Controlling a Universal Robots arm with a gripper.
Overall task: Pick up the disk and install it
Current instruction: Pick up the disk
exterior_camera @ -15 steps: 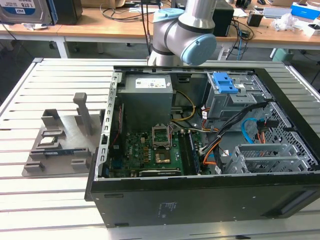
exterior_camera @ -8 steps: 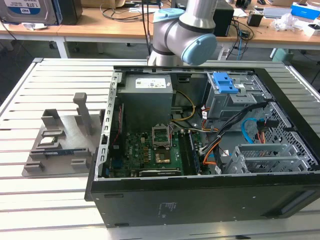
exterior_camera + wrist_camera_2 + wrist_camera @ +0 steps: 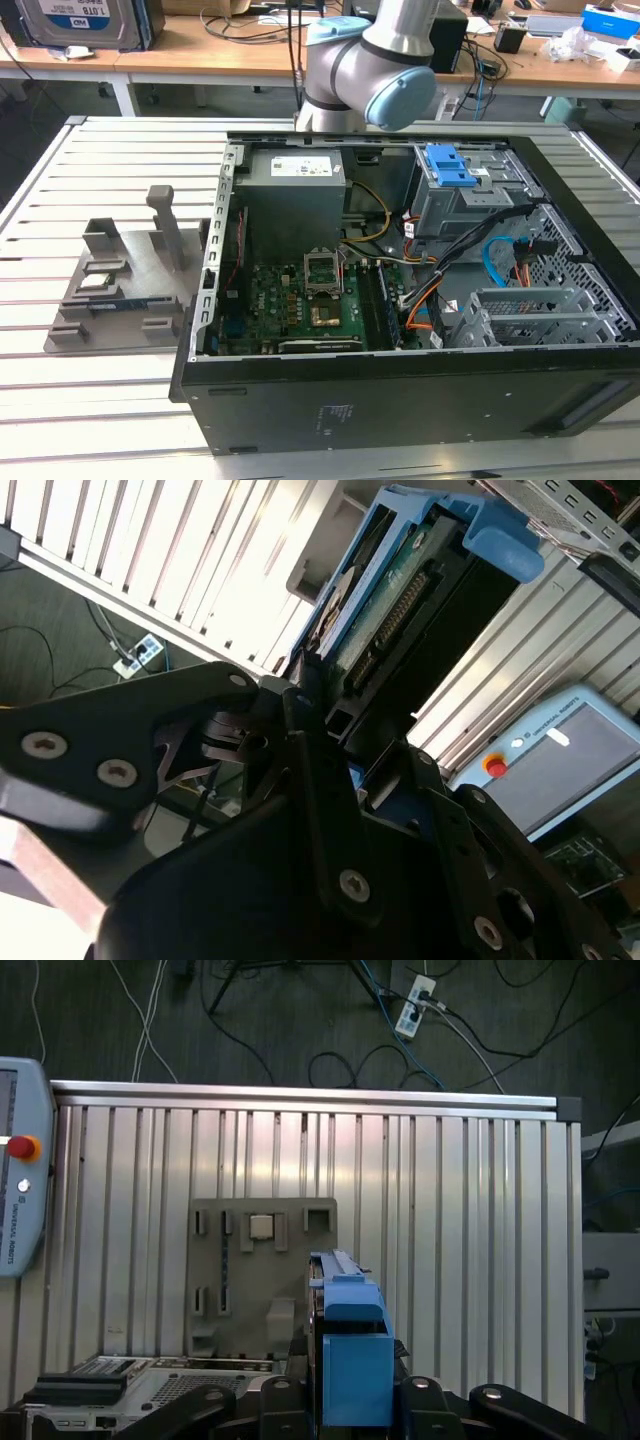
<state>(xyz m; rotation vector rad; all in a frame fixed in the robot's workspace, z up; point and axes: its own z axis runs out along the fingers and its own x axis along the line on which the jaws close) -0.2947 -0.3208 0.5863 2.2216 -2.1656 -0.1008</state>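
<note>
Disk (image 3: 352, 1355), judged stiff, dense and shock-sensitive, clamped by blue carrier rail (image 3: 350, 1310) in gripper (image 3: 350, 1400) closed around it, aloft over slotted table (image 3: 450, 1210) near grey fixture plate (image 3: 240, 1270); best taken by rail edges, never board face.

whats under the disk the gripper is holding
In the first wrist view the disk, clamped in the gripper, hangs over the grey fixture plate on the slatted table. It covers one corner of the plate, so anything lying there cannot be seen.
</note>
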